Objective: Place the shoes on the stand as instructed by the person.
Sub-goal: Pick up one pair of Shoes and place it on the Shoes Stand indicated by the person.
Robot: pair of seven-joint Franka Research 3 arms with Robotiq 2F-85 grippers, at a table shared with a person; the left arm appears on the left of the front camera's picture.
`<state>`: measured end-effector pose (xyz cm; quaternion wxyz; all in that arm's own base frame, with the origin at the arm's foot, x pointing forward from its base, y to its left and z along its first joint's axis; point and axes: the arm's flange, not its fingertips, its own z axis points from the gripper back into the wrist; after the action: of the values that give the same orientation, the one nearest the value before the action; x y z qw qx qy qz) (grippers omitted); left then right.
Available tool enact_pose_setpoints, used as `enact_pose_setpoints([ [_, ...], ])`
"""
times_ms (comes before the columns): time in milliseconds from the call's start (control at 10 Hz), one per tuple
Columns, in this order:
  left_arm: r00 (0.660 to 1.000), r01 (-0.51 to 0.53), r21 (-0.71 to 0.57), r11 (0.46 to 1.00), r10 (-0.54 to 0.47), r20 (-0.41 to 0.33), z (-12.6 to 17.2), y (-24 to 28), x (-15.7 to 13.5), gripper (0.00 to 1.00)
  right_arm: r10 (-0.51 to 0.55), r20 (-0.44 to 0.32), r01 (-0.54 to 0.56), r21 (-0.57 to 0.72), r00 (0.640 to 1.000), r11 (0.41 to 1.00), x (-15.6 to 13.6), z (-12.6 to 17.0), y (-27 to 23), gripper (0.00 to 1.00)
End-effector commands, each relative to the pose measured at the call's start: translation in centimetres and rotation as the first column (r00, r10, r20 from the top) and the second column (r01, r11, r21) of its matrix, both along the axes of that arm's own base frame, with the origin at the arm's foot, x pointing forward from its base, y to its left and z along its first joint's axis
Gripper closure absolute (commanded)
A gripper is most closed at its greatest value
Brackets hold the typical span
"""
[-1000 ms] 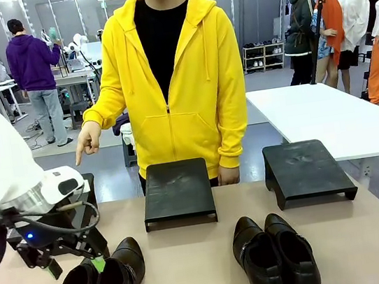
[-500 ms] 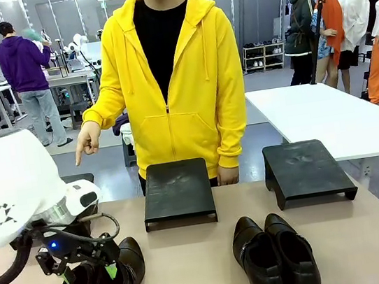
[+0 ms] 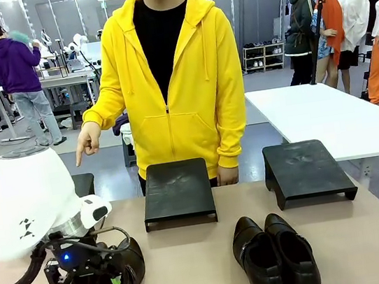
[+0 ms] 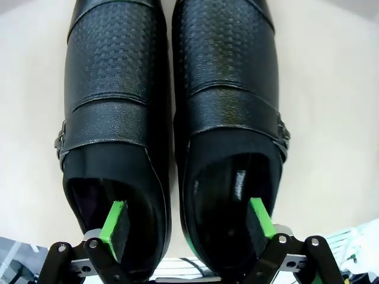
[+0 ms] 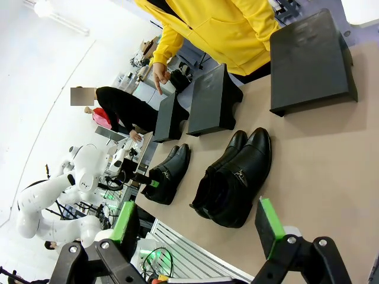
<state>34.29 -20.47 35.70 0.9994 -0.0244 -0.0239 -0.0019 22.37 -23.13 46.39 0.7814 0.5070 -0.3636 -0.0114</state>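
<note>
The left jaws stand apart, one green pad [image 4: 113, 219] down inside each shoe of the left pair [image 3: 129, 253] on the bench [image 3: 193, 268]. The right jaws gape, empty. The person [image 3: 174, 80] points downward.

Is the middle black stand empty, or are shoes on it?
Empty. The middle stand has a bare top. The left pair of shoes and the right pair of shoes sit on the table.
</note>
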Motion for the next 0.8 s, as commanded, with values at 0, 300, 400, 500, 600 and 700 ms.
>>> enact_pose_setpoints([
  [0, 0.999, -0.048, 0.055, 0.997, 0.047, 0.013, -3.8, 3.62, -5.86, 0.18, 0.006, 0.008, -0.006, 0.001, 1.0, 1.0, 0.13, 0.18, -0.07, 0.0],
  [300, 0.998, -0.058, 0.05, 0.997, 0.058, 0.013, -4.06, 4.29, -5.79, 1.0, 0.006, 0.008, -0.006, 0.001, 1.0, 1.0, 0.13, 0.18, -0.07, 0.0],
  [400, 0.998, -0.054, 0.045, 0.998, 0.053, 0.015, -4.13, 4.26, -5.77, 1.0, 0.006, 0.008, -0.006, 0.001, 1.0, 1.0, 0.13, 0.18, -0.07, 0.0],
  [500, 0.999, -0.052, 0.048, 0.997, 0.052, 0.009, -4.19, 4.29, -5.71, 1.0, 0.006, 0.008, -0.006, 0.001, 1.0, 1.0, 0.13, 0.18, -0.07, 0.0],
  [600, 0.998, -0.062, 0.046, 0.997, 0.062, -0.003, -4.23, 4.43, -5.54, 0.95, 0.006, 0.008, -0.006, 0.001, 1.0, 1.0, 0.13, 0.18, -0.07, 0.0],
  [700, 0.998, -0.059, 0.036, 0.998, 0.059, -0.002, -4.05, 4.46, -5.32, 1.0, 0.006, 0.008, -0.006, 0.001, 1.0, 1.0, 0.13, 0.18, -0.07, 0.0],
])
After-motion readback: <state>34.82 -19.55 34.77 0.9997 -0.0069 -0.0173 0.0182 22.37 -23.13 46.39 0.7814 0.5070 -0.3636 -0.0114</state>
